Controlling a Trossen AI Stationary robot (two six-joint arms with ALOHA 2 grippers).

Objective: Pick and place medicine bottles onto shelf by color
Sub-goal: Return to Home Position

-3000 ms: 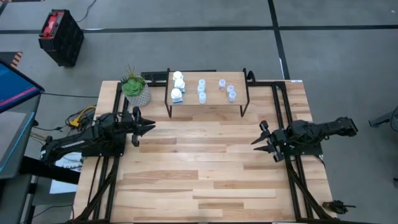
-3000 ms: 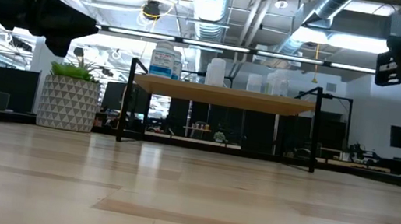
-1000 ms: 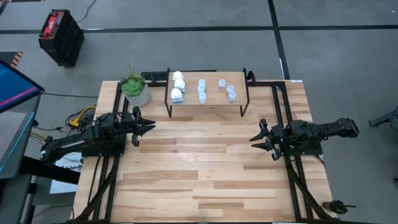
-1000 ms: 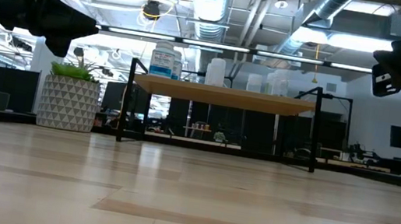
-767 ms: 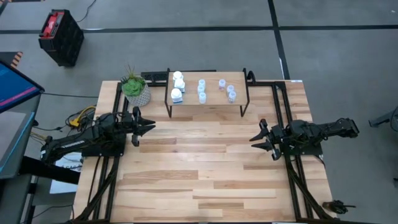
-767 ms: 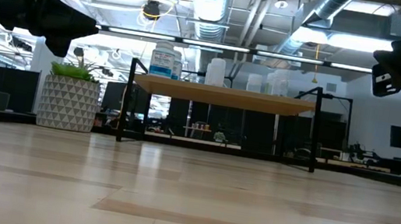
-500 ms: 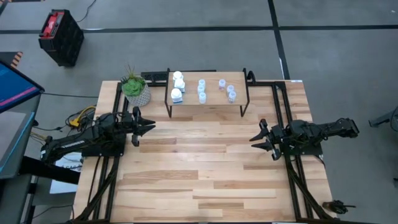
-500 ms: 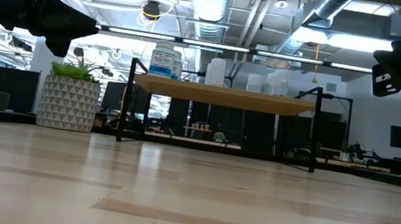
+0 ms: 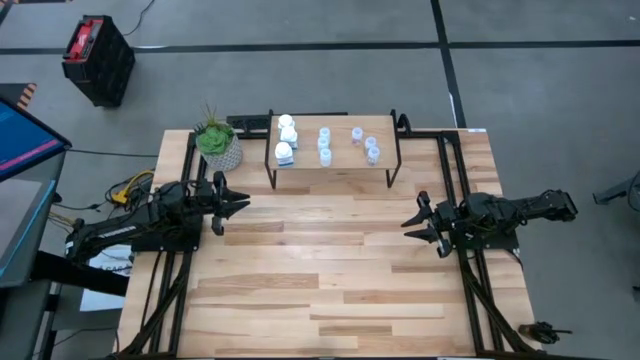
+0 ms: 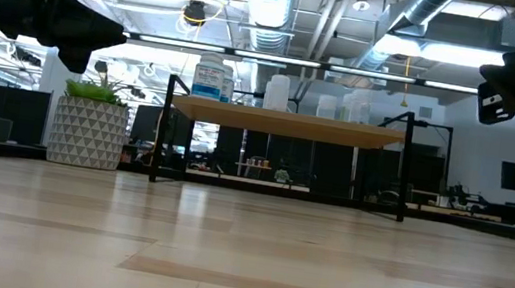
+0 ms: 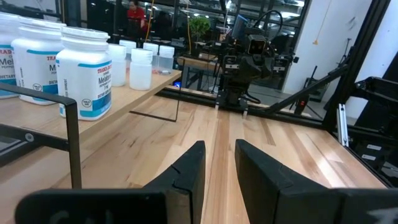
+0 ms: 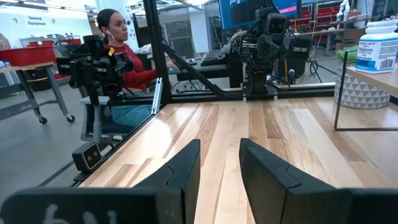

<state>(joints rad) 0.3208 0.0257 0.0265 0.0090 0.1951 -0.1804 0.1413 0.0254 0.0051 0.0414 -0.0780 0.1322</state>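
Observation:
The light-wood shelf point(image 9: 340, 168) stands on black legs at the table's far middle. All the medicine bottles rest upright on it. Three white ones point(image 9: 286, 136) are at its left end, and several small translucent ones point(image 9: 324, 145) point(image 9: 371, 149) sit toward the middle and right. In the left wrist view the white bottles point(image 11: 84, 71) show close by. My left gripper point(image 9: 245, 207) hovers level at the table's left side, slightly open and holding nothing. At the right side my right gripper point(image 9: 408, 228) hovers level, slightly open, with nothing between its fingers point(image 12: 186, 165).
A green plant in a white patterned pot point(image 9: 220, 145) stands left of the shelf, just beyond my left gripper. Bare plank tabletop point(image 9: 330, 260) lies between the arms and toward the near edge. A seated person point(image 12: 118, 56) shows beyond the table's left side.

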